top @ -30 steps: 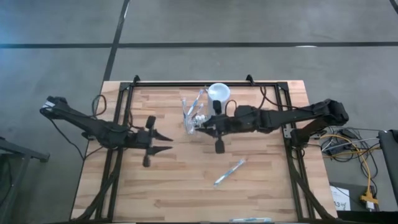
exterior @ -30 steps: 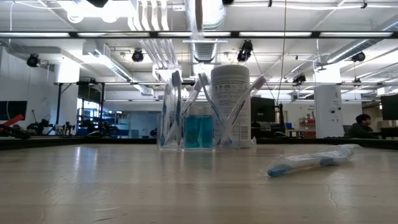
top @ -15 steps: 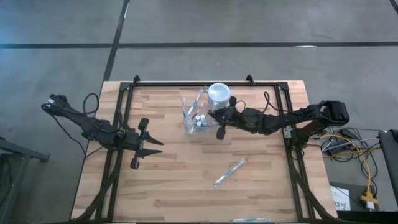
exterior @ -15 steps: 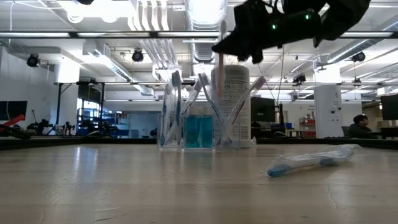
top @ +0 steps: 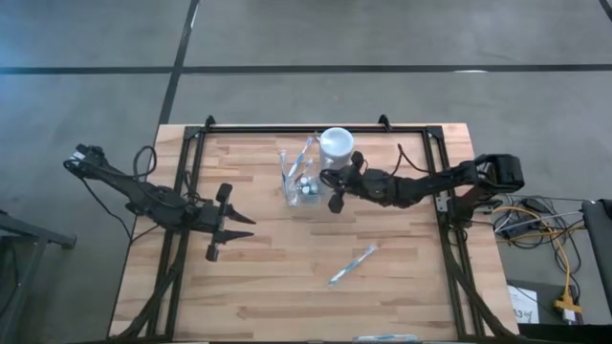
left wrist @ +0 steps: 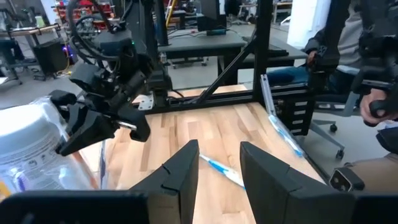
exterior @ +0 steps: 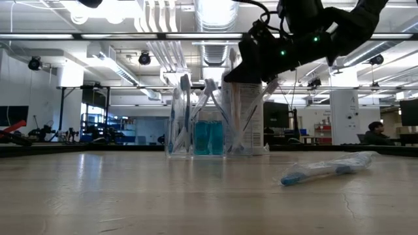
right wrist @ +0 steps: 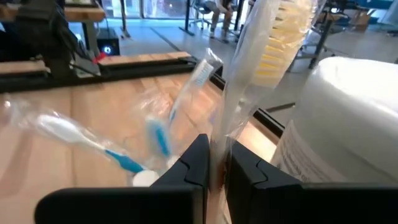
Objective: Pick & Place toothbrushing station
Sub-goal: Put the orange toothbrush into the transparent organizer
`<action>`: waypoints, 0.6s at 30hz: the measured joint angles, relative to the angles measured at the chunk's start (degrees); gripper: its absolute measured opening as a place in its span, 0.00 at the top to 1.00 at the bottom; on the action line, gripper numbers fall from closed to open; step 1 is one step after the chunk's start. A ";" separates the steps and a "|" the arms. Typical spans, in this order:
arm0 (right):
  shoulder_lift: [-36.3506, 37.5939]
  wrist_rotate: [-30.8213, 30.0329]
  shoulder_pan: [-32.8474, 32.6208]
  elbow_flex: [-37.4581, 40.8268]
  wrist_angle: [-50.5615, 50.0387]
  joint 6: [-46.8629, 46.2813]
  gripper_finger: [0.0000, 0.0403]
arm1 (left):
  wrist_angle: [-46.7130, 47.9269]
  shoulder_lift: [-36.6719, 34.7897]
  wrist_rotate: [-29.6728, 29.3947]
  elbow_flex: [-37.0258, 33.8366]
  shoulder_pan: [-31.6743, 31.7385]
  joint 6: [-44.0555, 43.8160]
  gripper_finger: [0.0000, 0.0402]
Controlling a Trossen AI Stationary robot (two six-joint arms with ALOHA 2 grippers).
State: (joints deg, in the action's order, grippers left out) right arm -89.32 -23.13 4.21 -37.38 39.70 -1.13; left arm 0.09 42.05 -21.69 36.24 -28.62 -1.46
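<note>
My right gripper [top: 331,182] is shut on a wrapped toothbrush [exterior: 232,98] that stands upright, bristle head [right wrist: 280,37] up, at the clear holder [top: 299,183] and next to the white cup [top: 336,143]. The holder [exterior: 196,130] has several toothbrushes leaning in it and teal tubes [exterior: 209,138] standing in it. Another wrapped toothbrush [top: 352,265] lies flat on the table, nearer the front. My left gripper [top: 245,226] is open and empty over the table's left half, pointing to the right, past the holder's near side. My right gripper pinches the wrapped toothbrush's handle [right wrist: 216,146] between its two fingers, below the bristle head. The fingers come from the table's right, slanting down, and lie across the brush. The brush stands upright; its lower end [exterior: 232,145] reaches down at the holder, and whether it rests there cannot be told.
A black metal frame [top: 287,128] runs round the table's far edge and sides. One more wrapped toothbrush [top: 387,337] lies at the near edge. Bare wood lies between my left gripper and the lying toothbrush. A person [exterior: 379,132] sits in the room behind.
My right gripper has come down with the upright toothbrush toward the holder and cup, moving a little toward the right edge from over the holder. My left gripper has drawn back a little toward the left and near edges.
</note>
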 joint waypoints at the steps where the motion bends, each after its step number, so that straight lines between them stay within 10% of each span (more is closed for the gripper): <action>1: -0.35 -0.49 -0.02 0.00 0.00 0.39 0.94 | -0.05 0.18 -0.58 0.01 0.00 -0.31 0.70; 18: -5.35 -1.88 0.68 0.22 -0.01 1.03 0.93 | -2.91 0.03 -3.98 -0.02 0.00 -3.02 0.70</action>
State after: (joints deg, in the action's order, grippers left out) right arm -94.67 -25.01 4.89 -37.17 39.69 -0.09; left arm -2.82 42.09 -25.67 36.23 -28.62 -4.49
